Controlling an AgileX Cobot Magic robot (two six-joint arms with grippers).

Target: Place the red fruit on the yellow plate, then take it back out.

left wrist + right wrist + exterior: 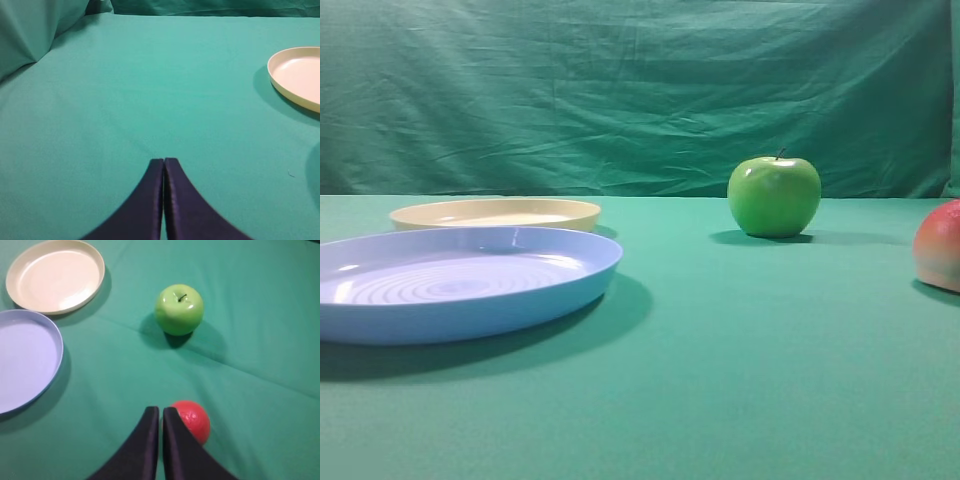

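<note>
The red fruit (940, 245) sits on the green worktop (740, 360) at the far right edge of the high view, half cut off by the frame, well apart from both plates. Going left to right in that view: the blue plate (470, 310) lies nearest the camera on the left, the yellow plate (495, 213) just behind it and empty, then a stretch of bare cloth, the green apple (774, 196) standing upright toward the back, and last the red fruit.

What could go wrong from here is a missed pick. In the right wrist view the right gripper (161, 412) has its jaws pressed together with nothing between them, while the red fruit (191, 420) lies just beside the right-hand jaw, partly behind its tip and possibly touching it; I cannot tell for sure. Closed like this, the gripper cannot take the fruit, and any sideways or downward move would likely nudge the round fruit and send it rolling across the cloth, perhaps toward the green apple (179, 309). The jaws would need to spread and centre over the fruit first. Another risk is choosing the wrong dish, since the blue plate (22, 360) lies closer than the yellow plate (55, 276).

The left gripper (164, 162) is also fully closed and empty, hovering over bare cloth, with the yellow plate (295, 75) off to its right.
</note>
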